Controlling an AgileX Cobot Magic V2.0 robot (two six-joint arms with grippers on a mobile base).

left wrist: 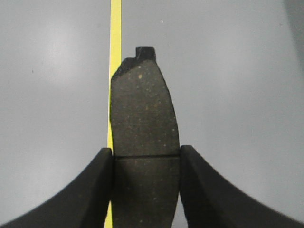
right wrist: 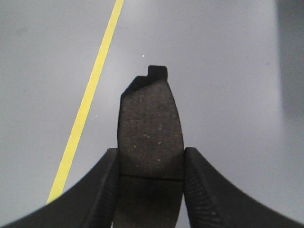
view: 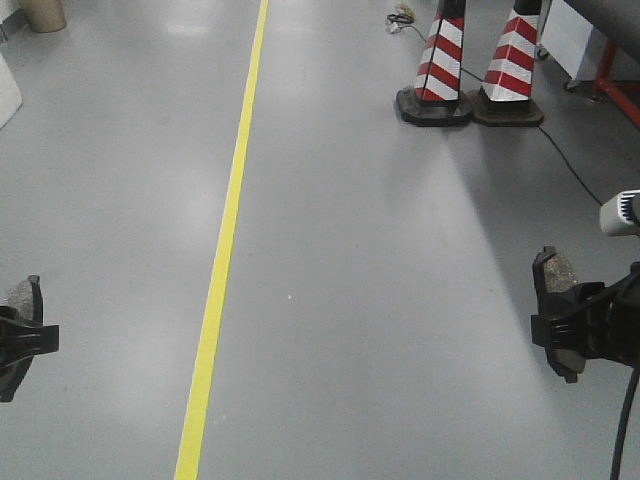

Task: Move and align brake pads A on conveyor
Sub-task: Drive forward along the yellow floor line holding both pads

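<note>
Each gripper carries one brake pad above the grey floor. My left gripper (left wrist: 146, 159) is shut on a dark gritty brake pad (left wrist: 142, 114) with a centre groove, its black tab pointing away; in the front view this gripper (view: 18, 335) sits at the left edge with the pad (view: 22, 295) sticking up. My right gripper (right wrist: 151, 159) is shut on a second brake pad (right wrist: 151, 128); in the front view that gripper (view: 570, 330) is at the right edge, its pad (view: 556, 272) upright. The conveyor is out of view.
A yellow floor line (view: 225, 240) runs away down the middle-left. Two red-and-white cones (view: 436, 70) stand at the far right with a black cable (view: 575, 170) trailing from them. A red-framed stand (view: 612, 75) is at the far right corner.
</note>
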